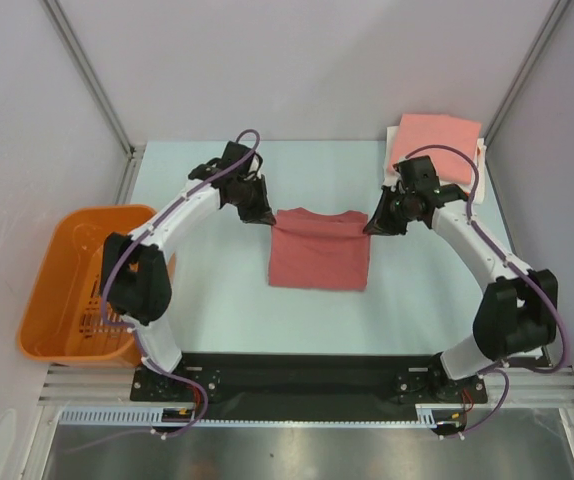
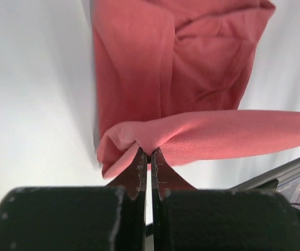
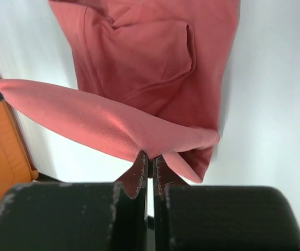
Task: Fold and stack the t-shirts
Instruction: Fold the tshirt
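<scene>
The fingertips of both arms are visible beyond their black bodies in the overhead view, so it shows the grip as the wrist cameras do. The left gripper (image 2: 146, 158) has its two thin dark fingers pressed together on a bunched corner of the dusty-red cloth t-shirt (image 1: 319, 252). The right gripper (image 3: 149, 159) is pinched the same way on the opposite corner. Between the two, the held far edge runs as a smooth, raised band of soft matte fabric. Below it the rest of the shirt lies flat on the pale table (image 1: 217, 320), roughly rectangular, with shallow creases and a fold line along its length. Its sleeves cannot be made out clearly, and in both wrist views the garment is cut off at the top of the picture. At the far right corner of the table lies a folded salmon-pink t-shirt (image 1: 435, 140), square and flat, its near edge covered by the right arm and its cable. A sliver of white cloth (image 1: 481, 160) shows beneath it; what else the stack holds cannot be told. An orange plastic basket (image 1: 67, 290) with slotted walls sits off the table's left side, partly behind the left arm.
</scene>
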